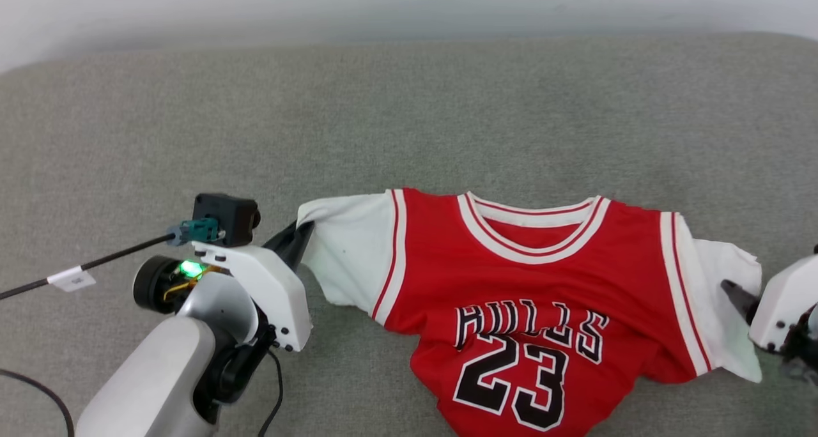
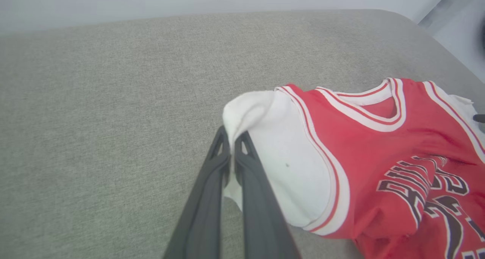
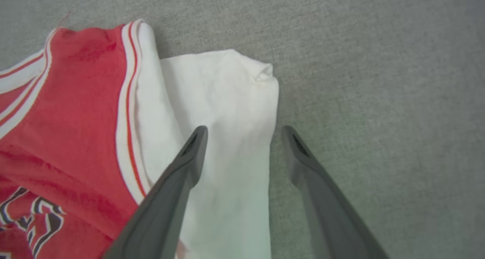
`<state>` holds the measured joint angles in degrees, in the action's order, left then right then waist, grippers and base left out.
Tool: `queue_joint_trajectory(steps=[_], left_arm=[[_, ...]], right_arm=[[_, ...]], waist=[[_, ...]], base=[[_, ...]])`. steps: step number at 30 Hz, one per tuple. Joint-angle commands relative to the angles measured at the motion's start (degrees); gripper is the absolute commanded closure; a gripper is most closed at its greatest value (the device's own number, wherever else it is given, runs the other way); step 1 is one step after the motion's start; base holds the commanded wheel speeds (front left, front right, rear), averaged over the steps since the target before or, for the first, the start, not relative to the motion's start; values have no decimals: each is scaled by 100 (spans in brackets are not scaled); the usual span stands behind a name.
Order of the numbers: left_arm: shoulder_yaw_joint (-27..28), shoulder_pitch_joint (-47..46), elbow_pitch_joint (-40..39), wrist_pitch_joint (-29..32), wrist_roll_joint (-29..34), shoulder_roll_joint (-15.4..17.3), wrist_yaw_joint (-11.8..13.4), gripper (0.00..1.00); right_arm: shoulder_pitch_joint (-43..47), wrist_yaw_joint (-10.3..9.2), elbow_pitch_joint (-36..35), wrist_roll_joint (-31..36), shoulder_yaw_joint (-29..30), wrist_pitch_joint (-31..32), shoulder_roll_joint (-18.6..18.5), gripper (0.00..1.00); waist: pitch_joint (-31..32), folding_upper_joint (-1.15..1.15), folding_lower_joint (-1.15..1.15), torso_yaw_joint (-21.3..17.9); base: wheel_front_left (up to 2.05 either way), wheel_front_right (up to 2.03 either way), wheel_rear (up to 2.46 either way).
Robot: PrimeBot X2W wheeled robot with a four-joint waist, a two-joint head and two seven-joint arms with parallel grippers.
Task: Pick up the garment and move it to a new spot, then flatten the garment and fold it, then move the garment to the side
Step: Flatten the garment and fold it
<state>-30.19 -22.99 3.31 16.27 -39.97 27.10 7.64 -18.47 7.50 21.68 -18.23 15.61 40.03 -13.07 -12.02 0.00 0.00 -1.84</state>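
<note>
Left pincer [image 2: 232,138] pinches the garment's [image 1: 530,277] nine-o'clock sleeve [image 1: 348,245], right pincer [image 3: 244,132] stands spread astride the three-o'clock sleeve [image 1: 722,271], so you can stretch it flat.

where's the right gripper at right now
At the head view's far right, the right gripper stands open astride the outer edge of the garment's white sleeve: one finger over the sleeve, the other over the grey cushion.
</note>
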Motion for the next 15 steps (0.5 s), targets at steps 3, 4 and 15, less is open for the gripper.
queue_joint_trajectory(steps=[3, 4, 15], left_arm=[[-9, -184, -124, -13, 67, 35, -23, 100], [-15, -217, -149, -23, 85, 34, -35, 100], [-65, -130, -21, -25, -20, 25, -101, 100]], right_arm=[[-401, -2, 241, 172, 75, 230, -70, 0], [-462, -2, 337, 229, 93, 299, -74, 0], [-482, -2, 970, 309, 208, 1029, 238, 100]], waist=[[-341, 0, 0, 192], [-395, 0, 0, 219], [-376, 0, 0, 316]], base=[[0, 0, 0], [0, 0, 0], [0, 0, 0]])
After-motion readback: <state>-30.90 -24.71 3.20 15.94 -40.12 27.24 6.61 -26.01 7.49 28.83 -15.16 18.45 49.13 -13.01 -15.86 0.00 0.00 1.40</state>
